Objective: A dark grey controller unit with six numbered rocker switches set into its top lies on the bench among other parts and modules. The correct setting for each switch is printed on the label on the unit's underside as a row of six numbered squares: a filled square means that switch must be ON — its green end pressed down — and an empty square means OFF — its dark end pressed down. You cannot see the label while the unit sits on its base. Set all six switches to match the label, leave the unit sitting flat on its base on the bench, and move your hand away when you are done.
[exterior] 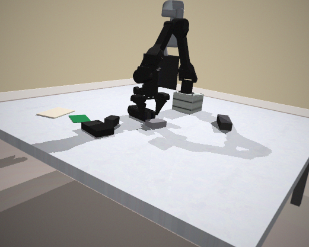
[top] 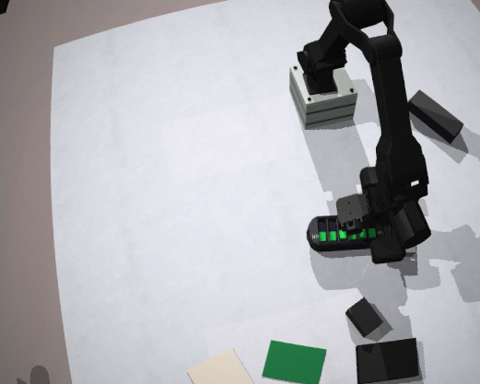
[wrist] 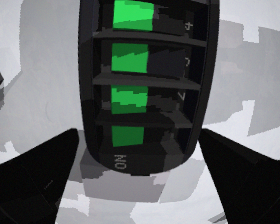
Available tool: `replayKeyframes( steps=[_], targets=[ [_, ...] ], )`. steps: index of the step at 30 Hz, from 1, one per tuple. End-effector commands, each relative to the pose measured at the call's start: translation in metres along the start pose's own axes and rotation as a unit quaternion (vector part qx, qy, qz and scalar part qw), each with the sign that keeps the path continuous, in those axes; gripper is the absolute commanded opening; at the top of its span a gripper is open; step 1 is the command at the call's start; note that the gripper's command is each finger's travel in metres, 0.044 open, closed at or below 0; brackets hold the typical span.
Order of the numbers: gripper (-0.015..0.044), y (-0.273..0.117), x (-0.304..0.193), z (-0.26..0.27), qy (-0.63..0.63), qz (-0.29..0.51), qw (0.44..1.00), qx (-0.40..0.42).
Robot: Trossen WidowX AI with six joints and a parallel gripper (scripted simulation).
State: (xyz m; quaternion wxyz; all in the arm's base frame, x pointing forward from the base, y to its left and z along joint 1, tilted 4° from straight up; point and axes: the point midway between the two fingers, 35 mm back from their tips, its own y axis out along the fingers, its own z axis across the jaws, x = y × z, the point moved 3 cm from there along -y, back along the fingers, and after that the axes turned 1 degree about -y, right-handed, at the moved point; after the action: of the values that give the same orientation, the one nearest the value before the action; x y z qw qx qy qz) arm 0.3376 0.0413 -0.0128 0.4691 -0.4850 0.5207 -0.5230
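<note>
The dark controller unit (top: 323, 246) (exterior: 134, 112) (wrist: 145, 163) appears to lie on the bench with its switches up. Six green switch ends show in the top view, all along one side. In the wrist view four switches show, with their green ends at the left, the "ON" side; which ends are pressed down is not clear. The underside label is hidden. My gripper (exterior: 150, 116) (wrist: 140, 135) is open, with one finger on each side of the unit near its end and gaps visible in the wrist view. In the top view the arm hides most of the fingers.
A grey block (exterior: 156, 123) (wrist: 120, 189) lies just beyond the unit's end. A small dark block (top: 364, 318) (exterior: 111, 121), a larger black block (top: 389, 361), a green sheet (top: 294, 361) (exterior: 79, 118) and a cream sheet (exterior: 56, 112) lie farther out. Another dark block (top: 436, 116) (exterior: 224, 122) lies near the arm's base.
</note>
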Motion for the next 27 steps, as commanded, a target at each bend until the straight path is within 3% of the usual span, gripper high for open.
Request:
replayKeyframes(
  steps=[1,5,11,27],
  targets=[
    [0.0440,0.000,0.000,0.000,0.000,0.000,1.000,0.000],
    [0.0440,-0.002,0.002,0.000,0.000,0.000,1.000,0.000],
    [0.0440,-0.041,0.060,-0.001,0.000,-0.003,1.000,0.000],
    [0.0440,-0.041,0.060,-0.001,0.000,-0.003,1.000,0.000]
  ],
)
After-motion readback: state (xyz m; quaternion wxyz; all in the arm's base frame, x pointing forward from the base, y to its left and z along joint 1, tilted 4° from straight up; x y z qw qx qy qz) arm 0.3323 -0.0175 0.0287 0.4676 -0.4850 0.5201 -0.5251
